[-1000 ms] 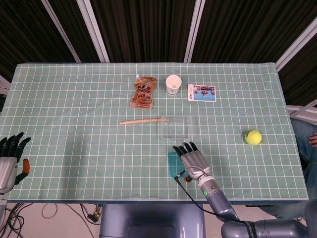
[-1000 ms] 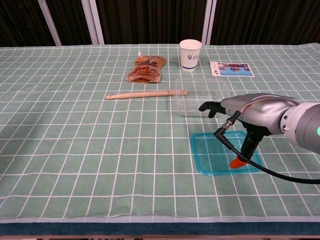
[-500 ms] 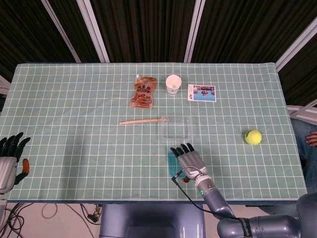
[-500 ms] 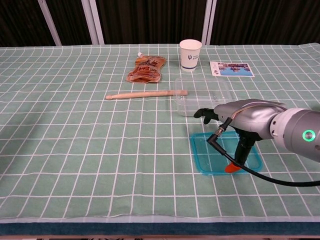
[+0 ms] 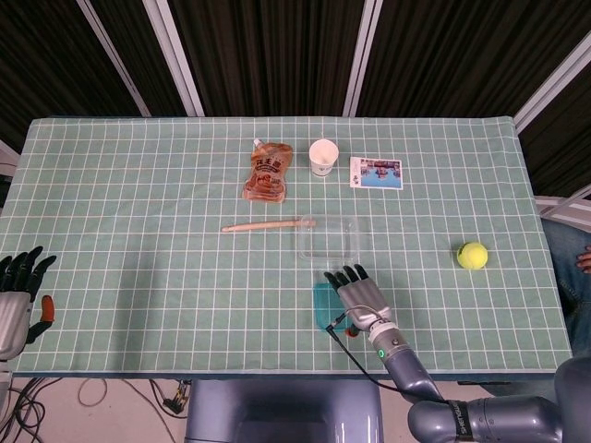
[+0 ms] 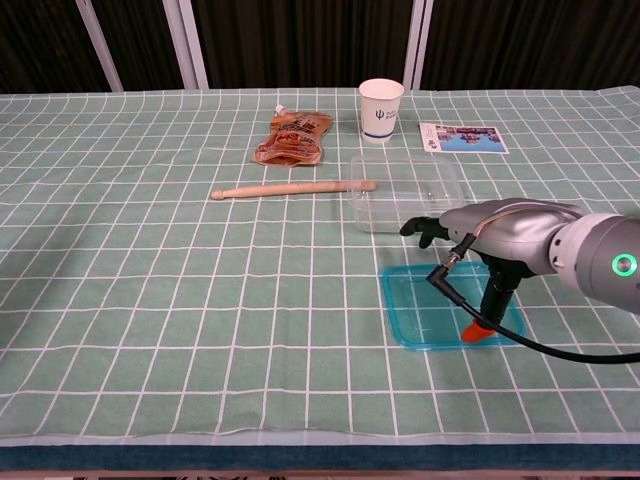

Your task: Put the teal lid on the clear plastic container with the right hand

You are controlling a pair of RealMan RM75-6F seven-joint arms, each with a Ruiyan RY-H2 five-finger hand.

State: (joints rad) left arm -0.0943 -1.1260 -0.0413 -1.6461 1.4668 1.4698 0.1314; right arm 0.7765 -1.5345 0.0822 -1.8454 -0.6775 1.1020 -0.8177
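Teal lid: flat on the tablecloth, just near of the clear plastic container.
Right hand: above the lid, fingers spread, grasping nothing; orange thumb tip at the lid's right part.
Advice: pinch one edge, lift level.
Left hand: idle, fingers released.
Wooden stick: touches the container's left rim; possible snag.

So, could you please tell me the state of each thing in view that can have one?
teal lid: flat on the table, off the container
clear plastic container: open, empty
paper cup: upright
pouch: lying flat
right hand: over the lid, holding nothing
left hand: empty, at the table edge
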